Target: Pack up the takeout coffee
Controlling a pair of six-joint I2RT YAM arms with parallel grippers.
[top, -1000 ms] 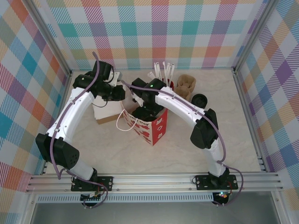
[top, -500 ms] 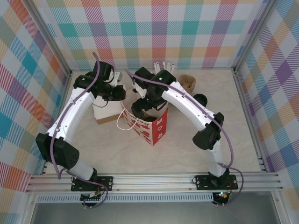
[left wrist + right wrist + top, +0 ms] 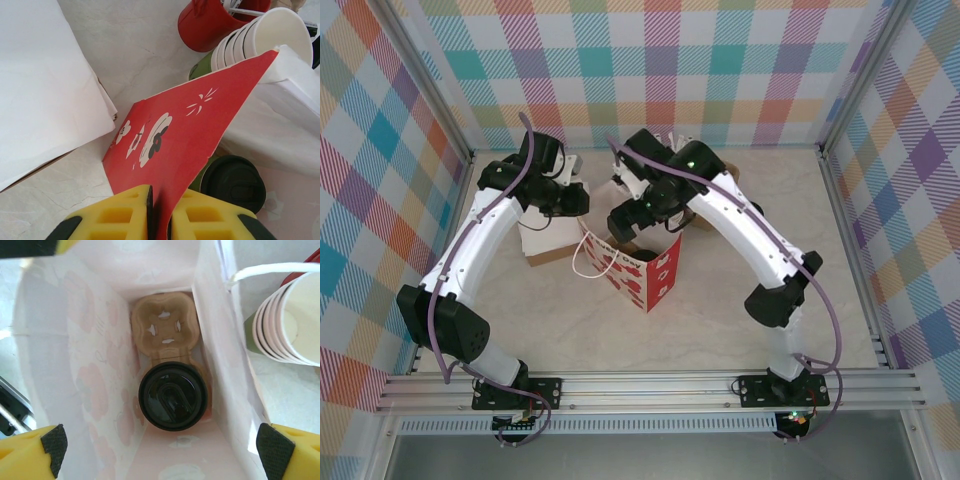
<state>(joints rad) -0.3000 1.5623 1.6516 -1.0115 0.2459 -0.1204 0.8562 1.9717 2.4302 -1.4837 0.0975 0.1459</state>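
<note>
As the takeout coffee [image 3: 172,402] was viewed from above, it was found upright and black-capped, seated in the brown cup carrier [image 3: 162,327] at the bottom of the red paper bag [image 3: 655,280]. The bag's red wall was pinched at its edge between the clenched left fingers [image 3: 125,212]. The right fingers [image 3: 35,455] were spread wide above the bag's mouth, with nothing grasped. A stack of paper cups [image 3: 287,322] was seen just beside the bag on the bench [image 3: 720,320].
</note>
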